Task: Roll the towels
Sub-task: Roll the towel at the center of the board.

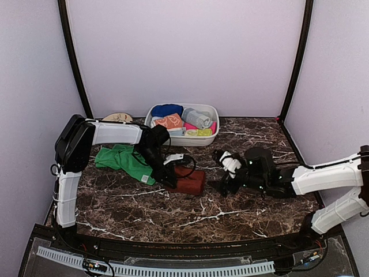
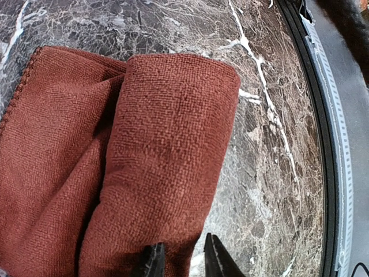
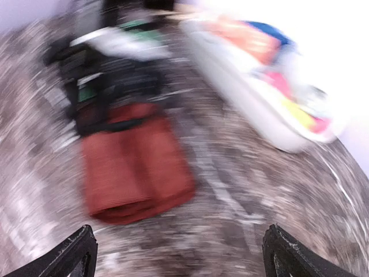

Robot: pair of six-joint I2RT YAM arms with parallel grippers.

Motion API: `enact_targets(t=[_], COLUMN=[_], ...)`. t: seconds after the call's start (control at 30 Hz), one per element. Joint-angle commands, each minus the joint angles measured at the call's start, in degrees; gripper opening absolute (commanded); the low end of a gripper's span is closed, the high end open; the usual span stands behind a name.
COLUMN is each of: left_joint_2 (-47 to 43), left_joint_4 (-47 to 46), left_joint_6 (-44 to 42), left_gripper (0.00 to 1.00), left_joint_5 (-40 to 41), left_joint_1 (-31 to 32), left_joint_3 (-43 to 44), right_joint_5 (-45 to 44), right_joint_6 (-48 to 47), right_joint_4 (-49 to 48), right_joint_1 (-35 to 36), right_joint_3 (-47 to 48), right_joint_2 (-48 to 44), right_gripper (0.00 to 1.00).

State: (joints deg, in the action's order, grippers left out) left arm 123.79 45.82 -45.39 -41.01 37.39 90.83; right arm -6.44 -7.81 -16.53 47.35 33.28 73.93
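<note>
left pincer [image 2: 181, 261] narrow at end of rolled rust towel [image 2: 167, 144], grip unclear | right pincer [image 3: 180, 254] wide open, empty, towel ahead

Even soft light. Right wrist view motion-blurred. Left wrist view sharp, rust-brown towel [image 2: 167, 150] weave crisp.

Centre: rolled towel [image 1: 187, 180] — basin [image 1: 199, 140] behind (loose towel [image 1: 124, 160] left).

Our left arm [image 1: 115, 133], at nine o'clock, and right arm [image 1: 326, 176], at four, show white links, black joints, perhaps cables.
</note>
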Motion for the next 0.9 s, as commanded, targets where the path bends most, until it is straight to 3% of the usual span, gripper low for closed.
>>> enact_targets(t=[0.0, 0.17, 0.43, 0.67, 0.87], left_joint_2=[3.9, 5.2, 5.7, 5.5, 3.8], left_joint_4=[3.9, 5.4, 6.0, 7.0, 5.8], left_joint_6=[1.3, 1.5, 1.5, 1.0, 0.8], left_gripper=[0.26, 0.27, 0.27, 0.29, 0.31], left_joint_5=[2.9, 2.4, 2.9, 2.2, 1.3], left_joint_1=[-0.1, -0.4, -1.0, -1.8, -3.6], left_joint_3=[1.0, 3.0, 3.2, 3.5, 1.5], right_joint_5=[-0.9, -5.2, -7.9, -5.9, -3.4], right_joint_6=[-16.1, -25.4, -33.8, -29.2, -22.2], right_joint_4=[-2.1, -4.5, -9.9, -8.2, -5.4], right_joint_1=[12.0, 19.5, 19.8, 15.7, 12.7], right_joint_3=[-0.2, 3.6, 11.9, 16.7, 16.7], right_joint_2=[4.5, 13.3, 27.4, 35.3, 37.2], right_gripper=[1.0, 0.97, 0.82, 0.62, 0.52])
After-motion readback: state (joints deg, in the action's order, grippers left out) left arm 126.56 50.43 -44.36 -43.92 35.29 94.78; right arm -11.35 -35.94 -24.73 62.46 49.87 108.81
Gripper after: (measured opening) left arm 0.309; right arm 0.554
